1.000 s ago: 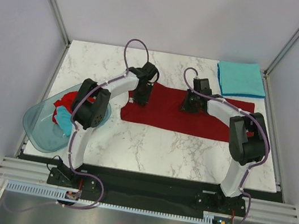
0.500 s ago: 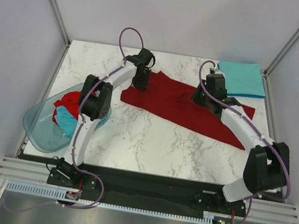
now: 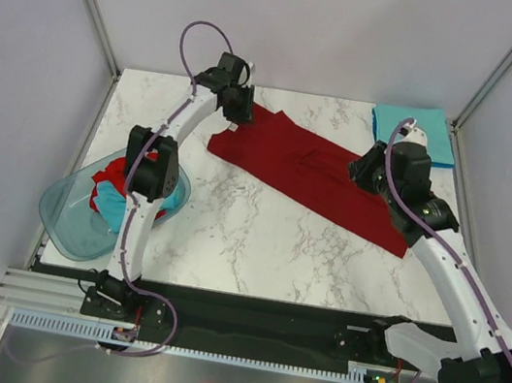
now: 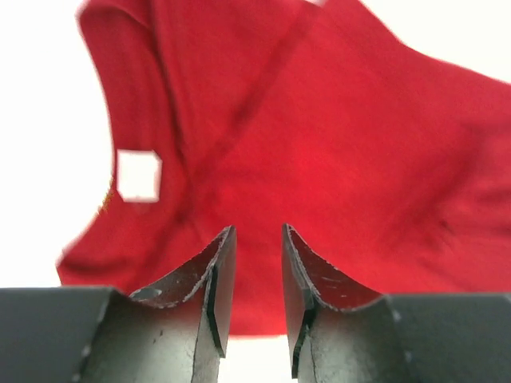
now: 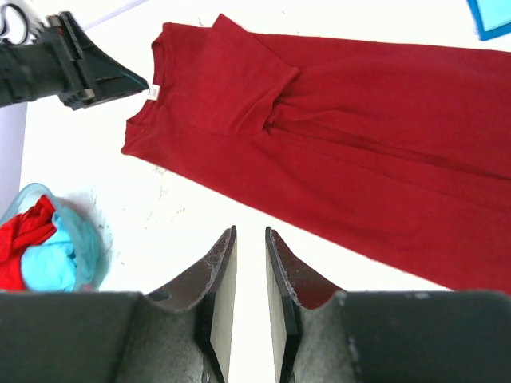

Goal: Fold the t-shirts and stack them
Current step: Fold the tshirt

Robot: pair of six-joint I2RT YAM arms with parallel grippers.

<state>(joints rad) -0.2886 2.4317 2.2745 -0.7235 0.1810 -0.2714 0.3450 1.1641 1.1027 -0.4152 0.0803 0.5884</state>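
A dark red t-shirt (image 3: 309,171) lies spread flat and slanted across the far half of the table, neck end at the far left. Its white neck label (image 4: 138,175) shows in the left wrist view. My left gripper (image 3: 235,121) hovers over the neck end (image 4: 257,231), jaws apart and empty. My right gripper (image 3: 366,169) is raised above the shirt's right part (image 5: 250,231), jaws slightly apart, with bare table showing between them. A folded teal t-shirt (image 3: 423,131) lies at the far right corner. More red (image 3: 120,169) and teal (image 3: 108,208) shirts sit in the basin.
A translucent blue-green plastic basin (image 3: 65,219) hangs over the table's left edge and also shows in the right wrist view (image 5: 88,247). The white marble table (image 3: 246,249) is bounded by frame posts and grey walls. The left arm (image 5: 64,64) reaches along the far left.
The red shirt has been swung from level to slanted, its neck end pulled toward the far edge. My left gripper moved toward the far edge; my right arm swung out right and lifted off the shirt.
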